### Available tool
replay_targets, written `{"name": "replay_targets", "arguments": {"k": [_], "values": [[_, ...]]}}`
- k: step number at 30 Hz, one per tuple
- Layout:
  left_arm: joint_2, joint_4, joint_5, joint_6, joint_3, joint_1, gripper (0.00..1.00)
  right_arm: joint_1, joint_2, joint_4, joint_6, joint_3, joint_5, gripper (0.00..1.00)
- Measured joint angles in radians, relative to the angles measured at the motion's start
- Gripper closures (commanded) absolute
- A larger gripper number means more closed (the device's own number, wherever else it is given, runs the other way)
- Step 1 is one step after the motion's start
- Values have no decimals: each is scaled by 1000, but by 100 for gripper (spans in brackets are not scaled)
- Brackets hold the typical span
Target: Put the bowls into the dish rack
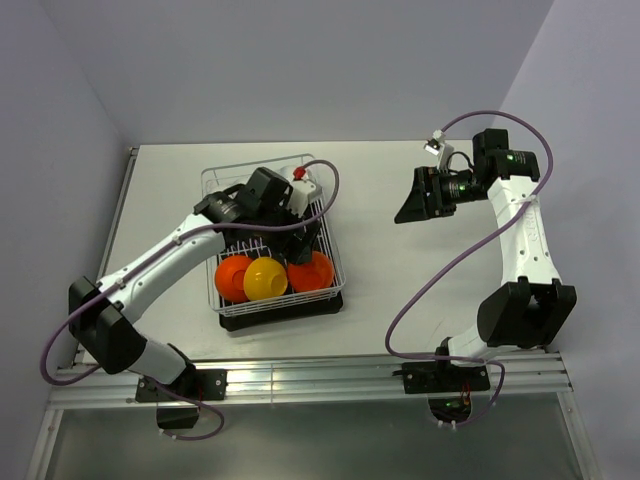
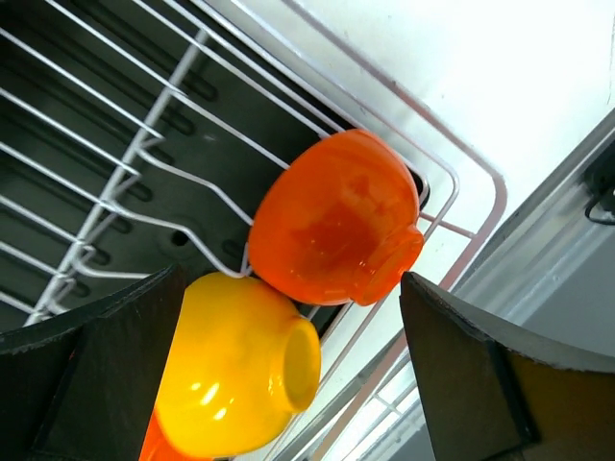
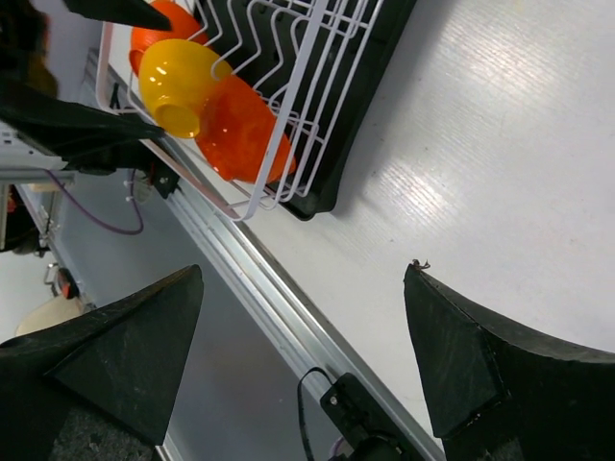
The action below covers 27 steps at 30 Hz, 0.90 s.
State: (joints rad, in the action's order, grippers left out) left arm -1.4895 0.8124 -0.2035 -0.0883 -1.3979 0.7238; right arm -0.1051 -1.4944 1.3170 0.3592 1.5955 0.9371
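Observation:
The white wire dish rack (image 1: pixel 281 309) on its black tray stands left of the table's middle. Three bowls lie in its near end: a red-orange bowl (image 1: pixel 233 277), a yellow-orange bowl (image 1: pixel 265 279) and a second red-orange bowl (image 1: pixel 311 272). My left gripper (image 1: pixel 303 232) hovers over the rack, open and empty. The left wrist view shows the rack wires (image 2: pixel 115 182), a red-orange bowl (image 2: pixel 336 221) and the yellow-orange bowl (image 2: pixel 235 365) below its spread fingers (image 2: pixel 106 375). My right gripper (image 1: pixel 412 200) is open and empty above bare table, right of the rack. No white bowls show.
The right wrist view shows the rack (image 3: pixel 327 96) with the yellow-orange bowl (image 3: pixel 178 77), and the metal rail (image 3: pixel 250 279) along the table's near edge. White walls close in the table's left, back and right sides.

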Motion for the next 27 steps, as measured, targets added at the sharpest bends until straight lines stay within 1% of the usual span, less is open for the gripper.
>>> {"name": "replay_targets", "arguments": {"k": [5, 7, 8, 9, 11, 14, 18, 22, 25, 27], "values": [[32, 10, 28, 1, -69, -34, 1, 0, 14, -30, -8, -14, -44, 6], [30, 21, 39, -2, -130, -71, 0, 0, 26, -48, -19, -19, -72, 5], [23, 26, 45, -2, -173, -101, 0, 0, 31, -54, -23, -20, -84, 0], [17, 26, 46, -2, -208, -127, 1, 0, 39, -68, -30, -24, -97, 0], [-5, 30, 43, -3, -279, -195, 0, 0, 59, -90, -37, -32, -130, 0], [-42, 31, -18, -14, -345, -327, 1, 0, 91, -124, -56, -34, -179, 0], [-100, 32, -124, -47, -385, -555, 0, 0, 139, -234, -117, -69, -238, 0], [-138, 33, -163, -45, -392, -756, 0, 0, 141, -346, -197, -111, -282, 0], [-136, 29, -175, -7, -378, -852, 0, 0, 115, -410, -249, -137, -318, 0], [-124, 9, -196, 28, -338, -908, 0, 0, 96, -452, -272, -159, -347, 0]]}}
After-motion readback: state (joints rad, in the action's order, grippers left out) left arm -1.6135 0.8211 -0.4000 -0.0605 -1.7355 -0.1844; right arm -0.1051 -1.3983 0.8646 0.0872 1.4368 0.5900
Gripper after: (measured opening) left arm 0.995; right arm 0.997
